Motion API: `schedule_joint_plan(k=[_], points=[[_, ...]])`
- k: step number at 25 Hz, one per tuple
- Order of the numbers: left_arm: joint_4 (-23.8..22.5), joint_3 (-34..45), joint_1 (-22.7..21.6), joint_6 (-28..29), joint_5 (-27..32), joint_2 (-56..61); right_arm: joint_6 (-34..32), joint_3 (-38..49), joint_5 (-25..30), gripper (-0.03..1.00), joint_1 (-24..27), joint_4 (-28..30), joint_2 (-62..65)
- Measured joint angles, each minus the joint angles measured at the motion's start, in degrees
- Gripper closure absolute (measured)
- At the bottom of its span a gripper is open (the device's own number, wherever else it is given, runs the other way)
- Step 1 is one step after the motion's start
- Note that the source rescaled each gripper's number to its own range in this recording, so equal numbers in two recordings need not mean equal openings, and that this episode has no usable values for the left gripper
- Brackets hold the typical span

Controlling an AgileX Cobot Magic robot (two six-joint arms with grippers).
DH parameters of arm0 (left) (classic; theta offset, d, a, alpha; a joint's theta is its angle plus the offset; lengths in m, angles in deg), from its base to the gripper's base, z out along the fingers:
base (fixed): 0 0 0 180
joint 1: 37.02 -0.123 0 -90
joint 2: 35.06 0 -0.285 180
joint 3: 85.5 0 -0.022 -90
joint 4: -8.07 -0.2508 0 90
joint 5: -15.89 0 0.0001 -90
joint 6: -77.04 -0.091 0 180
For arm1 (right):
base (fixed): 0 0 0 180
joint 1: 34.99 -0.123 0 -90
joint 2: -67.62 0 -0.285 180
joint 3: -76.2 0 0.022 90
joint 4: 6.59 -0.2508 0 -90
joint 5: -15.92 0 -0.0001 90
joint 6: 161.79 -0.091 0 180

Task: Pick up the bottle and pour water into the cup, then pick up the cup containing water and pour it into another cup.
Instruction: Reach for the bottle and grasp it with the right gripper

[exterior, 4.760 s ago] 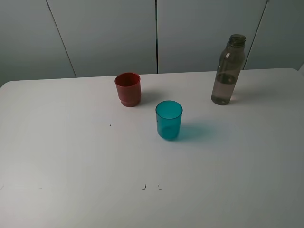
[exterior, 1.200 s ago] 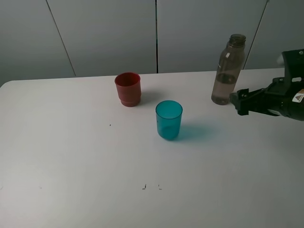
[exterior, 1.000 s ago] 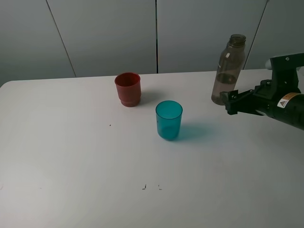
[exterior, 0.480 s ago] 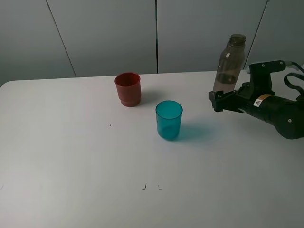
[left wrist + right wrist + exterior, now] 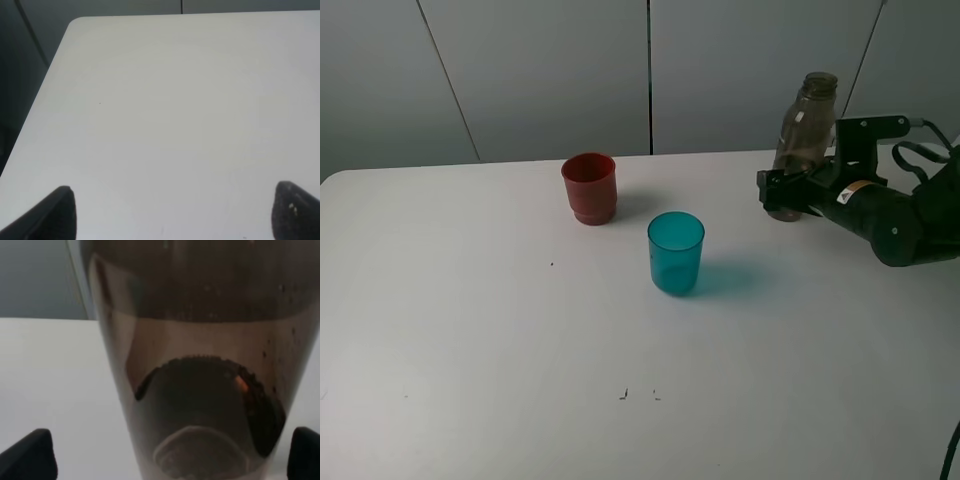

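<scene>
Standing upright at the back right of the worktop (image 5: 470, 330), the bottle (image 5: 804, 125) has water in its lower part. The right jaws are spread wide to either side of its base, not closed on it; it fills the gap between the fingertips (image 5: 27, 457). The left jaws hang wide apart over the worktop, holding nothing. The teal cup (image 5: 675, 253) stands mid-worktop, with the red cup (image 5: 589, 187) behind it to the left.

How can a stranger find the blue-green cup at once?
Start at the middle of the white table. The teal cup stands upright there, nearer the camera than the red cup and left of the tall grey bottle. Alone among them, it is see-through blue-green with smooth sides.
</scene>
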Motion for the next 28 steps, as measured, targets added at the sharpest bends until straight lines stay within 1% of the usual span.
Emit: schedule_joint_plan(k=[5, 13, 18, 28], points=[[0.0, 0.0, 0.0, 0.0, 0.0, 0.0, 0.0, -3.02, -0.1, -0.03, 0.0, -0.59, -1.93], [0.0, 0.0, 0.0, 0.0, 0.0, 0.0, 1.09, -5.82, -0.2, -0.03, 0.0, -4.24, -3.88], [0.0, 0.0, 0.0, 0.12, 0.0, 0.0, 2.73, -7.06, -0.2, -0.03, 0.0, -4.57, -3.88], [0.0, 0.0, 0.0, 0.22, 0.0, 0.0, 2.95, -8.27, 0.27, -0.03, 0.0, -5.07, -3.98]])
